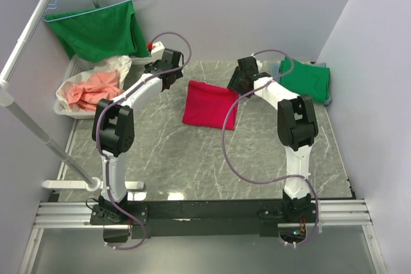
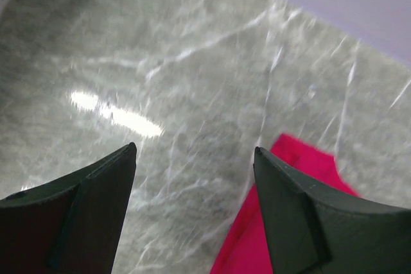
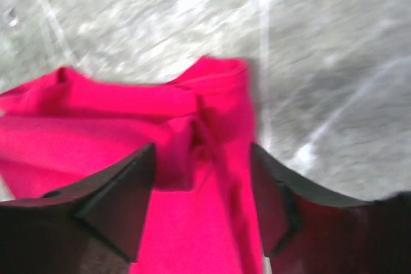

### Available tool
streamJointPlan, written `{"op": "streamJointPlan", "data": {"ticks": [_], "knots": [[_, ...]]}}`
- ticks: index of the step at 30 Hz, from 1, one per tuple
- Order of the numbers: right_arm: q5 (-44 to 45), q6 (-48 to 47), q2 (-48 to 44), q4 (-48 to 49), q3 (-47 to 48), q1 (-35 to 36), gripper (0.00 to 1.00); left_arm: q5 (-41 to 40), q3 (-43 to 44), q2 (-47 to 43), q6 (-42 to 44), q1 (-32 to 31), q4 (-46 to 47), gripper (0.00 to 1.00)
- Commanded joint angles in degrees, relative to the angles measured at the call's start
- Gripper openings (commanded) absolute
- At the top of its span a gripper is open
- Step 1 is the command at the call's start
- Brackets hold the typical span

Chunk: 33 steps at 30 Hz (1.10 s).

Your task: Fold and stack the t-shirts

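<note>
Folded red t-shirt (image 1: 207,103) laid mid-table (image 1: 192,165), both sets of jaws apart.
The left gripper (image 2: 196,152) is held empty beside the shirt's far left corner, the right gripper (image 3: 202,149) empty just above its right edge. Farther back, a folded green t-shirt (image 1: 307,79) is seen at the right corner.

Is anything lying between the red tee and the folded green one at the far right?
No loose object. Only the right tool hangs over that gap, open above the red tee, short of the folded green tee.
</note>
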Motion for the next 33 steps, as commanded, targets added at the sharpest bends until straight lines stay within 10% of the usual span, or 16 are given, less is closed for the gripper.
{"op": "streamJointPlan", "data": {"ticks": [1,33], "knots": [[4.8,1.0,-4.8,3.7,-0.1,-0.7,0.68,3.8,-6.7,-4.0,-2.1,-0.3,-0.4,0.78],[-10.7,-9.7,-11.8,10.6,-20.6,-0.4,0.83,7.8,-19.6,-8.8,-11.2,-1.2,-8.6,0.77]]}}
